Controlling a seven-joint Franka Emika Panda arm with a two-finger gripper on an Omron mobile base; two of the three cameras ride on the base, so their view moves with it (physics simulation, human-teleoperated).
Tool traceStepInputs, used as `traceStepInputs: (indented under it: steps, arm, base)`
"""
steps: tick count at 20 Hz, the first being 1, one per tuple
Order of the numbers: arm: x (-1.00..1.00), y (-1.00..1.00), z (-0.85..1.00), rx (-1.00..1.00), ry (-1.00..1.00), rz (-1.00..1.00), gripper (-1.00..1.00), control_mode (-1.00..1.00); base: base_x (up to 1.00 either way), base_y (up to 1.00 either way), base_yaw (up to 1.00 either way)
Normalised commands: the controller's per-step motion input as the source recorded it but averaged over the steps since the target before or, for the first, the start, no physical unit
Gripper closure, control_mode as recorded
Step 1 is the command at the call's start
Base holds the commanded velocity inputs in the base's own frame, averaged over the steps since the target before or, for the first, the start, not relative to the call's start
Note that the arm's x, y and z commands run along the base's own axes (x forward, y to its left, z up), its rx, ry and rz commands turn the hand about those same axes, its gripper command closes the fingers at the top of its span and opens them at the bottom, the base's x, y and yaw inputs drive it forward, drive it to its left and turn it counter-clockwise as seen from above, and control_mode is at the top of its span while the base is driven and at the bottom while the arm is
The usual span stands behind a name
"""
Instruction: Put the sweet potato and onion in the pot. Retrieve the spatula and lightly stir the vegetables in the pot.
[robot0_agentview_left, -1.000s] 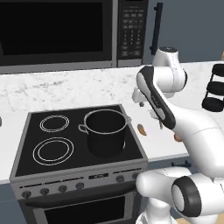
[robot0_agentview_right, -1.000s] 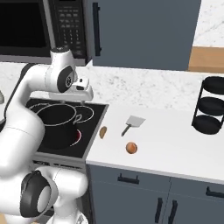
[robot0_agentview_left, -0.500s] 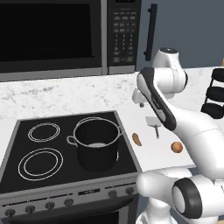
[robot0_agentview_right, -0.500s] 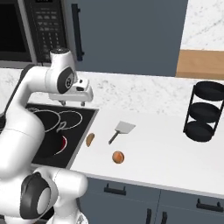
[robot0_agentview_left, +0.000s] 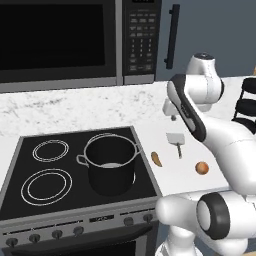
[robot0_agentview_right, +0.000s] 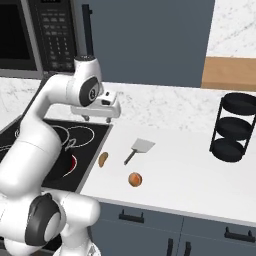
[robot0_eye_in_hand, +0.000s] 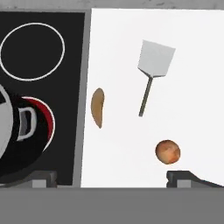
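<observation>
The dark grey pot (robot0_agentview_left: 111, 165) stands on the front right burner of the stove; its loop handle (robot0_eye_in_hand: 26, 124) shows at the left of the hand view. The orange-brown sweet potato (robot0_agentview_left: 156, 159) (robot0_agentview_right: 103, 159) (robot0_eye_in_hand: 97, 107) lies on the white counter just right of the stove edge. The round onion (robot0_agentview_left: 202, 168) (robot0_agentview_right: 135, 179) (robot0_eye_in_hand: 167, 152) sits nearer the counter's front. Between and behind them lies the grey spatula (robot0_agentview_left: 176, 142) (robot0_agentview_right: 140, 149) (robot0_eye_in_hand: 155, 59). My gripper (robot0_agentview_right: 96, 119) (robot0_eye_in_hand: 111, 178) hangs open and holds nothing, high above the counter by the stove's right edge.
The black stove top (robot0_agentview_left: 50, 175) has marked ring burners. A microwave (robot0_agentview_left: 65, 42) hangs above it. A black tiered rack (robot0_agentview_right: 235, 127) stands at the counter's right, with a wooden board (robot0_agentview_right: 230, 72) on the wall behind it.
The whole picture has shifted, so the base has moved and now stands closer to the counter. The vegetables, spatula and pot lie where they were. The gripper stays open.
</observation>
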Motion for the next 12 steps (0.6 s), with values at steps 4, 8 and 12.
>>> traceStepInputs:
  steps: [4,8,12]
  arm:
    - [0.00,-0.85,-0.22,0.00,0.05,-0.15,-1.00,-1.00]
    - [0.00,-0.80,-0.37,0.00,0.12,-0.16,-1.00,-1.00]
    - [0.00,-0.63,-0.52,0.00,0.21,-0.16,-1.00,-1.00]
  base:
    - [0.00,0.00,0.00]
    - [0.00,0.00,0.00]
    - [0.00,0.00,0.00]
